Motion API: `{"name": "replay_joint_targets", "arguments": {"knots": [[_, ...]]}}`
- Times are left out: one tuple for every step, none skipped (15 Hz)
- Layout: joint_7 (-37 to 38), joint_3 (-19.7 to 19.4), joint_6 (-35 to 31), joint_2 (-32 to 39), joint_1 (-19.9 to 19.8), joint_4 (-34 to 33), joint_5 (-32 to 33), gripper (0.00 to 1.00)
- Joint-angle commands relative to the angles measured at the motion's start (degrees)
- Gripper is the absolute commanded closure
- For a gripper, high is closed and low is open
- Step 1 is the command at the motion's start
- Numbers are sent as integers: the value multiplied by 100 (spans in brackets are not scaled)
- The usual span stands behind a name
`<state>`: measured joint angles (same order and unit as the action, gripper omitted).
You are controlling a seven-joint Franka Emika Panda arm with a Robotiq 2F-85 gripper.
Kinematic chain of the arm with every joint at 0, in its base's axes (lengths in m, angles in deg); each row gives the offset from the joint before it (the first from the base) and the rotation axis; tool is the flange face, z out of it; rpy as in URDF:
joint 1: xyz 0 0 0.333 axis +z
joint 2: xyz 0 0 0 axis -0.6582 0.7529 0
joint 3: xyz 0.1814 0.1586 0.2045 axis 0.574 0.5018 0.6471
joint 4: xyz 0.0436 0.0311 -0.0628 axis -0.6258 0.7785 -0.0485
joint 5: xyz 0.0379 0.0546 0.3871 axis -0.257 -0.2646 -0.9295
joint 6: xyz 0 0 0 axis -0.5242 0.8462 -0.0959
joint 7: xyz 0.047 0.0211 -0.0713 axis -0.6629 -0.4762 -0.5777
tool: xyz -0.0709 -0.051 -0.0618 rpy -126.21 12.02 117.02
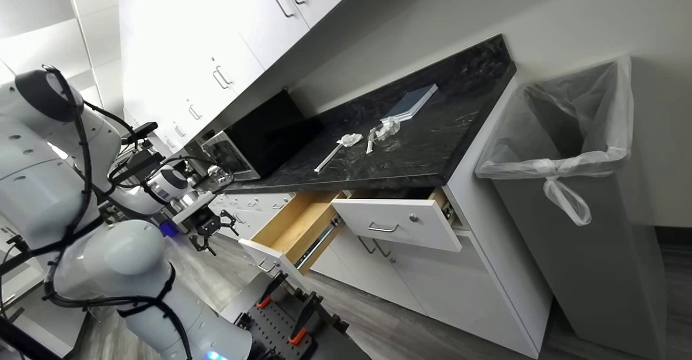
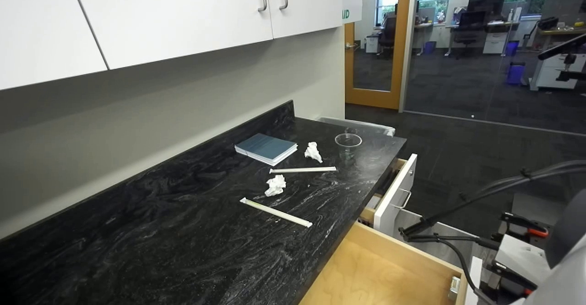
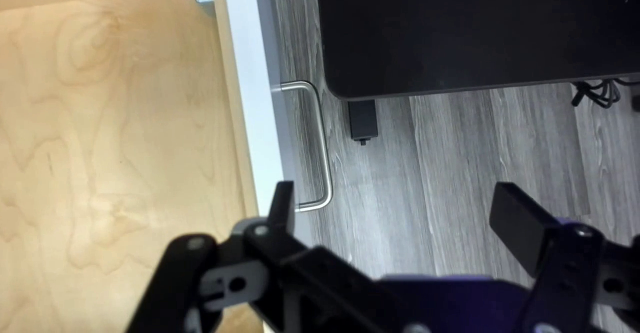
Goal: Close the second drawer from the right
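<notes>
The second drawer from the right [image 1: 296, 220], a pale yellow wooden box with a flat white front, stands well out from the white lower cabinet [image 1: 459, 281], near the black two-fingered robot hand [image 1: 224, 235]. The hand is spread wide, its dark fingers [image 3: 520, 223] far apart. In the wrist view one finger overlaps the drawer's white front edge and the other is over the grey wood-grain floor [image 3: 465, 163]; whether either touches the drawer, I can't tell from here. The drawer's slim curved metal handle [image 3: 322, 143] sits just beside the finger at the front edge.

Only in an exterior view do I see the black box-shaped appliance [image 1: 275, 138] with a silver front, and only in an exterior view the orange wood-framed door [image 2: 401, 44]. The wrist view catches a looped black cable [image 3: 602, 95].

I count two drawers out, the other a wider white-fronted drawer [image 1: 392, 211], only partly so. On the black marbled desk [image 2: 174, 231] lie two slim pale sticks [image 2: 277, 212], two crumpled white papers [image 2: 275, 185] and one flat block of white sheets under a blue cover [image 2: 266, 147]; one clear round cup [image 2: 348, 145] stands near them. One tall grey bin [image 1: 584, 252] with a clear plastic liner is just beside the cabinet.
</notes>
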<state>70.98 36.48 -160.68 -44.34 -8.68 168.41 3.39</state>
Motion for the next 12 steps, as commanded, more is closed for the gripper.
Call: {"name": "replay_joint_targets", "arguments": {"knots": [[6, 2, 12, 11, -5, -26, 8, 0], [-397, 75, 263, 226, 68, -224, 167, 0], [-478, 137, 368, 380, 155, -339, 309, 0], [-588, 211, 357, 508, 231, -391, 362, 0], [-694, 291, 310, 663, 308, -446, 422, 0], [-803, 356, 267, 794, 384, -479, 496, 0], [-896, 413, 260, 945, 467, -524, 586, 0], [-1034, 457, 251, 1057, 534, -549, 683, 0], [-1196, 481, 265, 1152, 584, -560, 782, 0], [-1432, 495, 329, 1230, 600, -574, 834, 0], [-1654, 498, 617, 1233, 591, -592, 846, 0], [-1260, 493, 219, 1116, 612, -418, 745, 0]]}}
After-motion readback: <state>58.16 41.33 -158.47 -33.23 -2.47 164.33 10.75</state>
